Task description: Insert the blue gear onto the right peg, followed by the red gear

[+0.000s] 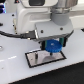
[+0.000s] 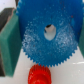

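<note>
**Blue gear held above the plate**

We see the tool (image 1: 54,44) clamped on the blue gear (image 1: 54,47), hanging just over the grey plate (image 1: 37,60) on the white desk (image 1: 15,70). In the wrist view, the red gear (image 2: 39,75) lies beneath it.

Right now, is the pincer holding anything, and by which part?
Yes. The pincer holds the blue gear by its toothed rim, a teal finger pressed against each opposite edge. The centre hole stays uncovered. The red gear lies loose below.
</note>
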